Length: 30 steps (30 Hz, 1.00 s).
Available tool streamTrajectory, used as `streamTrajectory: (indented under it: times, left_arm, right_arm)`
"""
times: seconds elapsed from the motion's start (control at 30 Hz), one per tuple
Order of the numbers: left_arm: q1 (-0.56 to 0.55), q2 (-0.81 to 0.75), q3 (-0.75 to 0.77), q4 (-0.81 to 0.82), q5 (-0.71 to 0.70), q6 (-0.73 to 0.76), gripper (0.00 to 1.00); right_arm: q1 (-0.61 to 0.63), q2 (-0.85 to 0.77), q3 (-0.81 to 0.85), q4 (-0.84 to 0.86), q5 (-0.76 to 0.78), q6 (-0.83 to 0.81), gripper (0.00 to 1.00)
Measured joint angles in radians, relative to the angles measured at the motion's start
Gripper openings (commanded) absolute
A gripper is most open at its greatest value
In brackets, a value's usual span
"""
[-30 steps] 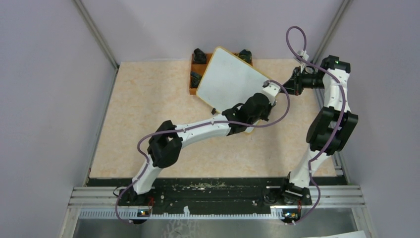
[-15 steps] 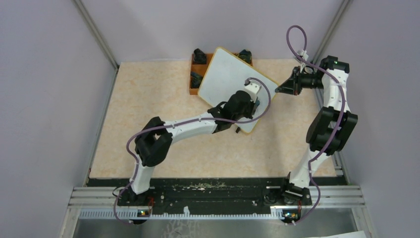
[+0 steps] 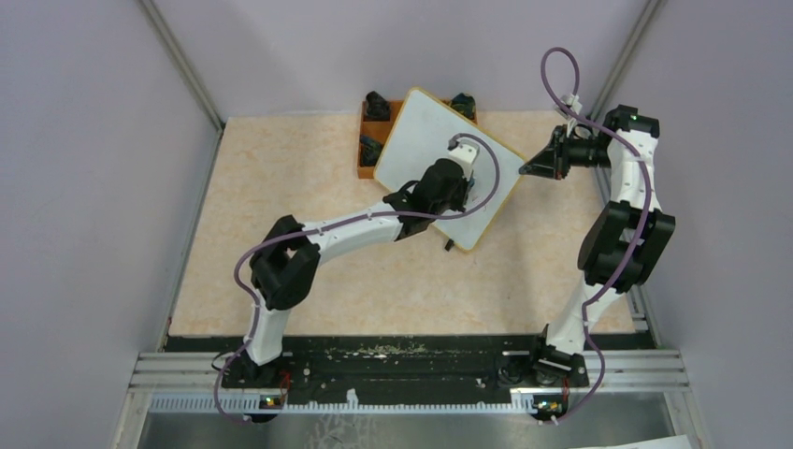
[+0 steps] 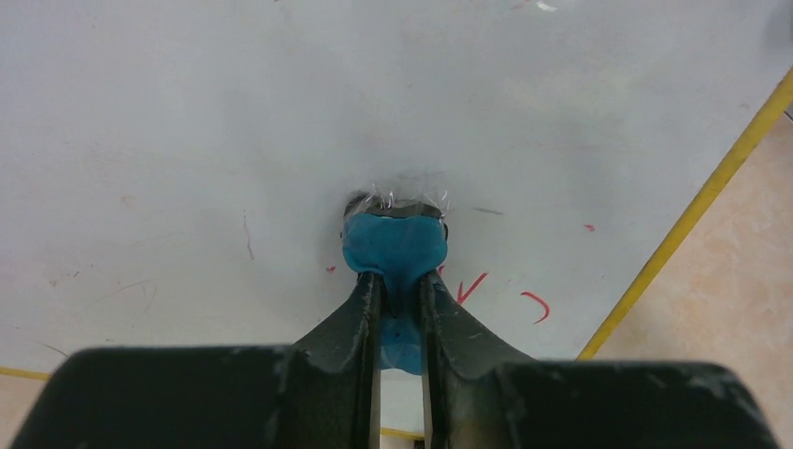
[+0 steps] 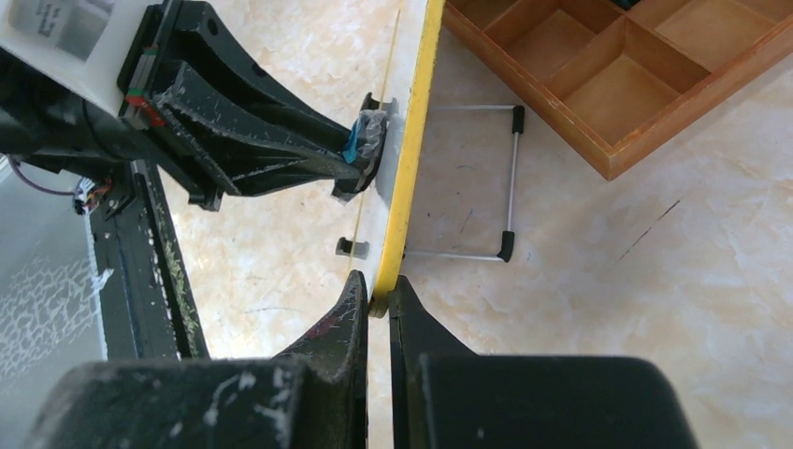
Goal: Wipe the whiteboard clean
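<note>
The whiteboard (image 3: 421,150), white with a yellow frame, stands tilted at the back of the table. My left gripper (image 3: 470,178) is shut on a blue eraser (image 4: 397,245) and presses it against the board's face. A few red marks (image 4: 536,305) remain on the board just right of the eraser. My right gripper (image 3: 526,169) is shut on the board's yellow corner edge (image 5: 409,187) and holds it. In the right wrist view the left gripper (image 5: 360,150) with the eraser shows against the board's face.
An orange-brown compartment tray (image 3: 367,154) sits behind the board, holding small black objects (image 3: 377,103); it also shows in the right wrist view (image 5: 598,75). The board's wire stand (image 5: 510,178) rests on the table. Walls close in on both sides.
My left gripper has slid the eraser leftward and upward across the board, from its right corner toward the middle. My right gripper has stayed clamped on the board's edge.
</note>
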Motion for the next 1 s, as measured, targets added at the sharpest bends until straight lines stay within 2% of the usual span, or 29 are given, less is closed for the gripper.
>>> streamTrajectory:
  times: [0.23,0.4,0.67,1.0]
  left_arm:
    - [-0.077,0.076,0.164,-0.072,-0.056,0.034,0.0]
    - [-0.124,0.107,0.223,-0.07,-0.044,0.042,0.0]
    - [-0.125,0.11,0.215,-0.056,-0.041,0.047,0.0]
    - [-0.047,0.027,0.042,0.005,-0.021,0.04,0.0]
  right_arm:
    - [-0.002,0.0,0.0,0.003,0.015,0.0,0.0]
    - [-0.002,-0.002,0.0,0.0,0.013,0.0,0.0]
    - [-0.002,-0.002,0.0,0.002,0.013,0.0,0.0]
    - [0.0,-0.002,0.0,0.004,0.008,0.0,0.0]
